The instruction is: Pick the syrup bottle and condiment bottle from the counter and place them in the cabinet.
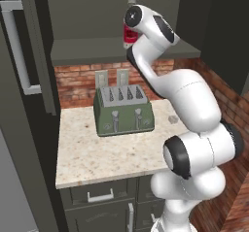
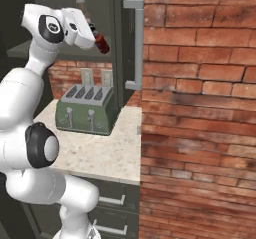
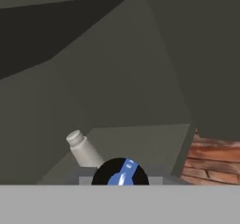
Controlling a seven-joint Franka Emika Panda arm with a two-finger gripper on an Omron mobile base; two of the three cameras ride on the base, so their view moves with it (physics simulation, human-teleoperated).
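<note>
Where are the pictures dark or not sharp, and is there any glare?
Left base view: cabinet interior dim, counter evenly lit, soft shadow under the toaster. Right base view: brick wall bright, slightly blurred, no glare. Hand view: cabinet shelf in flat shadow, bottle edges soft.
</note>
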